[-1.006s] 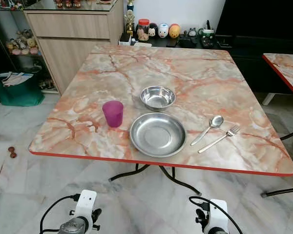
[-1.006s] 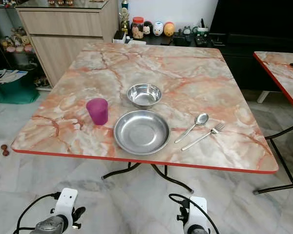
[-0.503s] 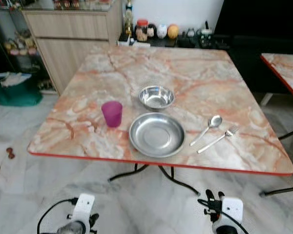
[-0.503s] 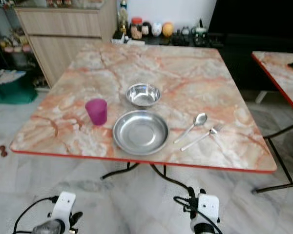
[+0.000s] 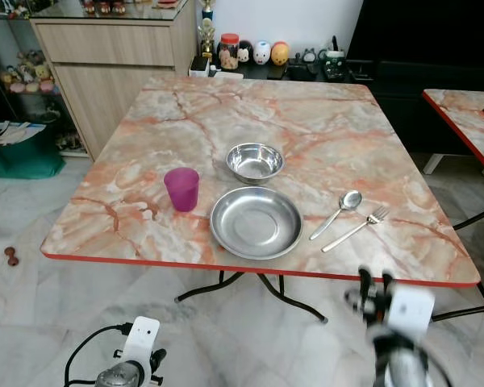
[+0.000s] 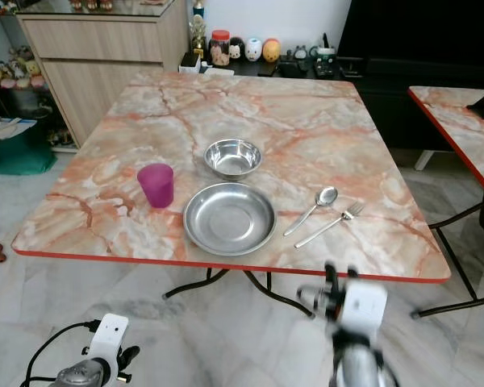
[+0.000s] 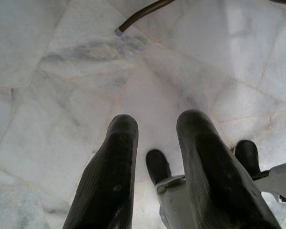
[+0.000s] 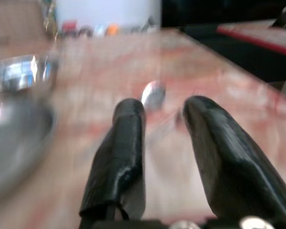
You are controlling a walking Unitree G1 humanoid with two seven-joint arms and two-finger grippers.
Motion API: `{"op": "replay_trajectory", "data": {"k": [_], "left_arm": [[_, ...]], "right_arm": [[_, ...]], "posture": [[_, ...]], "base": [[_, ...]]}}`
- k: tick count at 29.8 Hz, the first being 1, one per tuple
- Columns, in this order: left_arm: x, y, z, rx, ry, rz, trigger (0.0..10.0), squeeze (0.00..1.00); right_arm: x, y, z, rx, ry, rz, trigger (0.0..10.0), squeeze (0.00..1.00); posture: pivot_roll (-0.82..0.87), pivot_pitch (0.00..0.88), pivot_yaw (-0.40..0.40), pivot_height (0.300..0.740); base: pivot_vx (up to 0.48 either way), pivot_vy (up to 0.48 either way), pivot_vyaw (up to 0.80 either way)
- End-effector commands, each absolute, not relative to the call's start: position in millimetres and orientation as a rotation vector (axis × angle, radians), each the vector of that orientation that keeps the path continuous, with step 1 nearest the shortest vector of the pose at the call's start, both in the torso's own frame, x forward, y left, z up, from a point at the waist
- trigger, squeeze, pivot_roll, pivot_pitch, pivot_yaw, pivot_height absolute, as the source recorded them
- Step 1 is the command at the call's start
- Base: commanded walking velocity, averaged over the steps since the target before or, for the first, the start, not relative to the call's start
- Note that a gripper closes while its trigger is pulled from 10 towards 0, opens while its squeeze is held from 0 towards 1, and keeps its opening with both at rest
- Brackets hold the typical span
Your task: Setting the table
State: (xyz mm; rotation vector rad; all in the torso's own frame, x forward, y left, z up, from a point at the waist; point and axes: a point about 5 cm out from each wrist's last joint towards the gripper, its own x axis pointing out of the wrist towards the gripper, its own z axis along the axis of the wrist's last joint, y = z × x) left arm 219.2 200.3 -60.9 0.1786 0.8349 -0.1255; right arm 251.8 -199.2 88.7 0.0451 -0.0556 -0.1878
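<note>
A wooden cabinet (image 5: 117, 64), green bag (image 5: 20, 153) (papers inside) and figurines (image 5: 262, 52) stand behind.

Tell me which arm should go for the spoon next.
Right. The right gripper is raised at the table's near edge, open and aimed at the spoon; the left gripper hangs low, pointing at the floor.

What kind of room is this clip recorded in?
Most likely a home dining or living area: a marble-patterned dining table laid with a steel plate and bowl, a wooden sideboard with a row of small figurines beside it, and a marble-tile floor.
</note>
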Motion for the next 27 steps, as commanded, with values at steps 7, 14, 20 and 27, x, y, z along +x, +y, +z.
{"op": "replay_trajectory", "data": {"k": [7,14,20,27], "left_arm": [[219.1,199.4,-61.8,0.167,0.851,-0.112,10.0,0.0],[217.0,201.5,-62.8,0.17,0.859,-0.102,10.0,0.0],[216.0,204.6,-62.9,0.168,0.863,-0.096,10.0,0.0],[215.2,205.7,-63.1,0.166,0.868,-0.101,10.0,0.0]], "right_arm": [[306.4,-186.7,94.3,0.174,0.058,-0.071,10.0,0.0],[337.5,-175.1,103.1,0.354,0.117,0.007,10.0,1.0],[346.4,-164.4,107.9,0.393,0.135,0.089,10.0,1.0],[340.1,-160.3,82.0,0.431,0.29,0.114,10.0,0.0]], "posture": [[0.0,0.0,-0.049,0.74],[0.01,0.0,-0.042,0.74],[0.01,0.0,-0.039,0.74],[0.01,0.0,-0.039,0.74]], "base": [[0.0,0.0,0.0],[0.0,0.0,0.0],[0.0,0.0,0.0],[0.0,0.0,0.0]]}}
